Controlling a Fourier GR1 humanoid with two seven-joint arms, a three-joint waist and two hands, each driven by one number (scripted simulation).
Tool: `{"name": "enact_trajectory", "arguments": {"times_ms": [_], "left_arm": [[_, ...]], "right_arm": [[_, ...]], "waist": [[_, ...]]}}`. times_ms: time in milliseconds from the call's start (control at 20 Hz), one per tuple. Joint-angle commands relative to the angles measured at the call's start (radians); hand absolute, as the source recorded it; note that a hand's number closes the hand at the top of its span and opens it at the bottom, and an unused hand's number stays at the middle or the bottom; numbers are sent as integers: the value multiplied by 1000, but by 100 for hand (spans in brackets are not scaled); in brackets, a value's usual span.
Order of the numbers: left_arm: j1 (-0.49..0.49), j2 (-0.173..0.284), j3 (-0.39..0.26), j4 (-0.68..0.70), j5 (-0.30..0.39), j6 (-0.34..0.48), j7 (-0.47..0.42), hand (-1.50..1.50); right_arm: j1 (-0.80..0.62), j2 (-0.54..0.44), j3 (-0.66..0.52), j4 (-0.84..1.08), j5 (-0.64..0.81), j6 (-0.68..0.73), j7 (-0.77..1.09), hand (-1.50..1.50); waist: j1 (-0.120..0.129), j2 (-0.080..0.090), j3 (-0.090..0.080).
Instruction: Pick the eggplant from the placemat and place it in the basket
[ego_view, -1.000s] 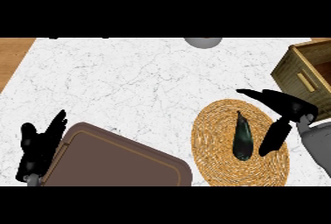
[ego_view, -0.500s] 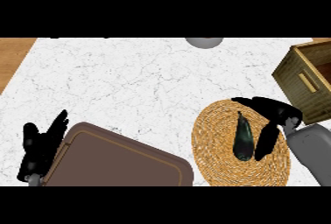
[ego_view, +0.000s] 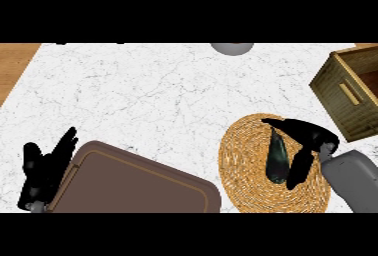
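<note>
A dark eggplant (ego_view: 276, 159) lies lengthwise on the round woven placemat (ego_view: 244, 170) at the lower right. My right hand (ego_view: 310, 140) hangs over the mat, right beside the eggplant. Its straight fingers reach across the eggplant's far end and its thumb runs down the eggplant's right side, so the hand is open. The wooden basket (ego_view: 345, 95) stands at the right edge, beyond the mat. At the lower left my left hand (ego_view: 43, 172) rests open with its fingers up.
A brown tray (ego_view: 140, 182) lies at the lower left, between my left hand and the placemat. A grey round object (ego_view: 232, 47) sits at the counter's far edge. A wood strip (ego_view: 13, 62) borders the white marble counter (ego_view: 148, 95) at the left.
My right hand has come left and down from beside the mat's right rim until it lies against the eggplant. The eggplant and my left hand have stayed put.
</note>
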Motion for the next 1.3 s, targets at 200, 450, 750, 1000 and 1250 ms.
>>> {"name": "enact_trajectory", "arguments": {"times_ms": [200,450,750,1000,1250], "left_arm": [[36,-78,-34,99,-9,-16,-21,0],[71,-82,-47,18,-11,-25,25,0],[36,-86,-23,70,-19,-33,22,0],[100,-56,26,66,-2,-46,10,0],[140,-64,32,32,-4,-43,14,0]], "right_arm": [[-14,7,-9,80,61,-3,-74,-150],[-8,19,46,110,184,-85,-211,150],[-6,19,75,111,259,-109,-247,150],[136,-139,142,-287,375,-185,-248,150],[272,-277,96,-570,408,-249,-254,150]], "waist": [[0,13,-20],[9,12,-18],[1,13,-19],[-64,-10,-22],[-86,-12,-22]]}}
